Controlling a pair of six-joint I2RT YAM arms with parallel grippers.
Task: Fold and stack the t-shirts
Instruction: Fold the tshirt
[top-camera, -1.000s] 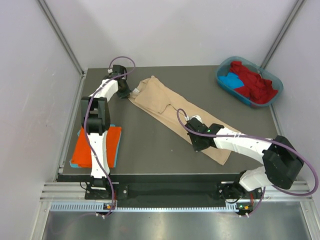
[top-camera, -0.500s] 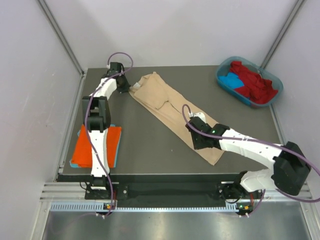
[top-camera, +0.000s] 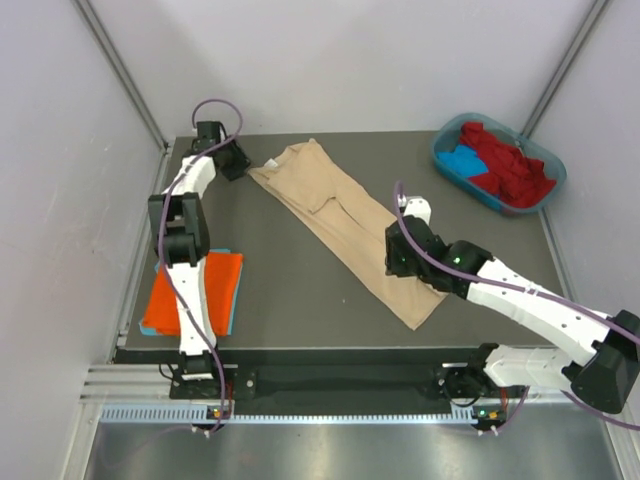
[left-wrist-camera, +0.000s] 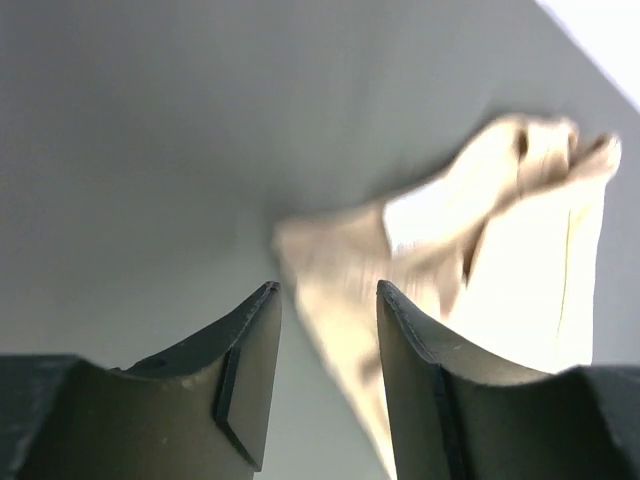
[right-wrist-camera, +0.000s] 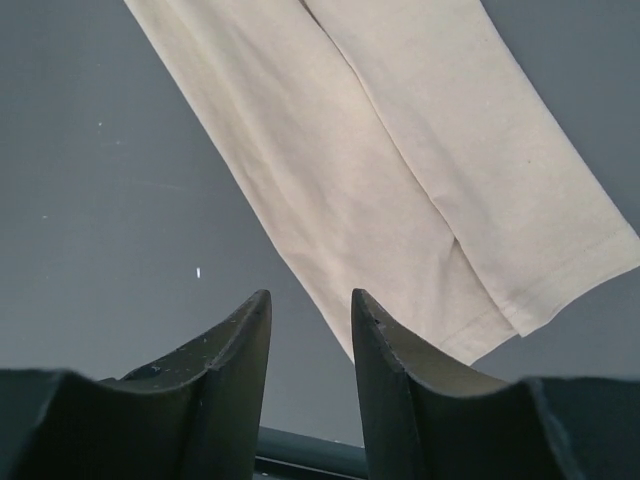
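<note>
Bearings are taken from the centre of the table (top-camera: 300, 310), with 12 o'clock away from the arm bases. The long t-shirt (top-camera: 340, 225) lies flat on the table, running from 11 o'clock through the centre to 5 o'clock. The folded stack (top-camera: 228, 285) sits at 8 o'clock by the left edge, one shirt upon another. The tub (top-camera: 441, 163) stands at 2 o'clock in the far right corner, with the loose t-shirts (top-camera: 510, 165) inside it. The left gripper (top-camera: 232, 160) is at 11 o'clock, just beside the long t-shirt's far end and apart from it. The right gripper (top-camera: 395, 262) is over its near half, at 4 o'clock.
</note>
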